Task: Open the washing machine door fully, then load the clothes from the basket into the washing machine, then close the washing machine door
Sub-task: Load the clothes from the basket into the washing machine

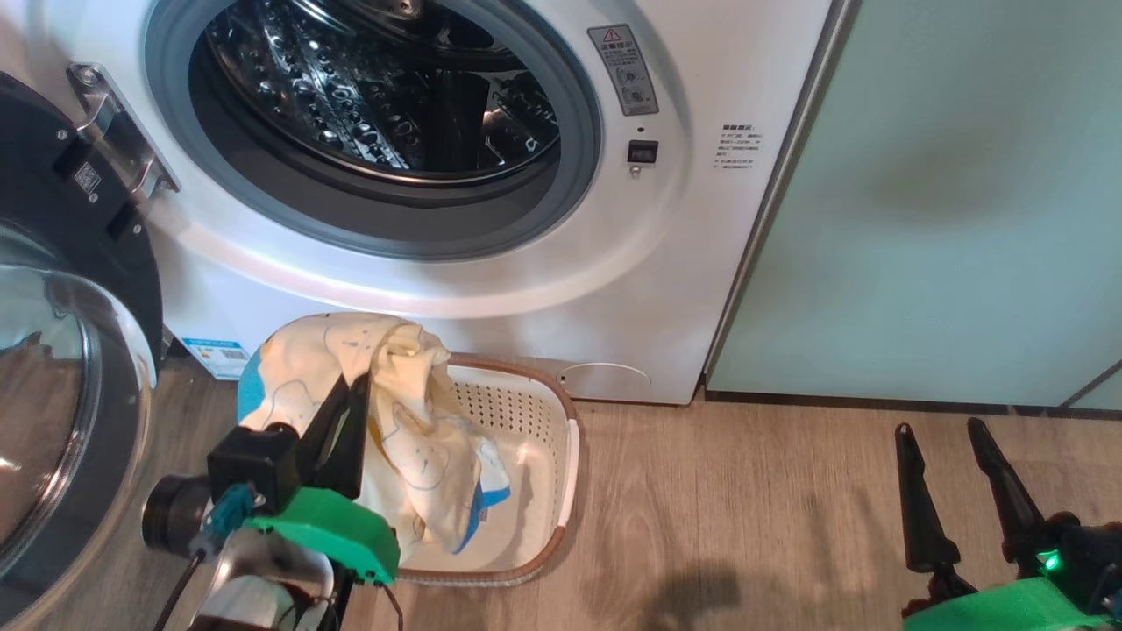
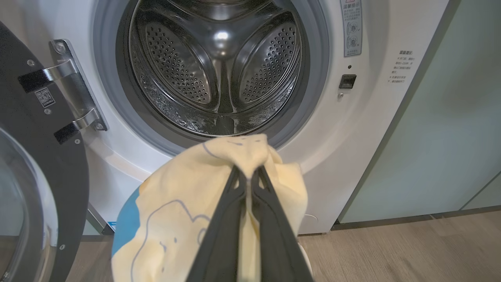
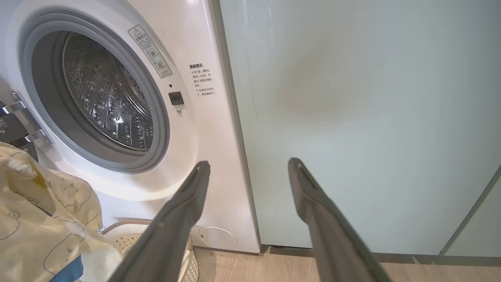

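Two pincers are ours to tell of. Our left pincer (image 1: 360, 384) is clenched on the clothes (image 1: 421, 421), its dark fingers pressed together on a fold of the pale yellow cloth. The garment hangs from the tips, raised above the basket (image 1: 526, 412), and its lower end, with a blue patch, drapes down inside the basket. From the left wrist we see the pinched fold just before the lower edge of the grey rubber ring (image 2: 117, 102), beneath the mouth of the steel drum (image 2: 219, 62). Our right pincer (image 1: 940, 429) is released, its fingers spread wide with nothing between them. It sits low over the wooden floor (image 1: 754, 508), well apart from the basket, and points toward the pale green cabinet (image 1: 947, 202). The washing machine door (image 1: 61, 263) stands swung open at our left, its glass window bulging our way. The basket rests on the floor close against the front of the washing machine (image 1: 666, 263), near the blue sticker (image 1: 215, 355).
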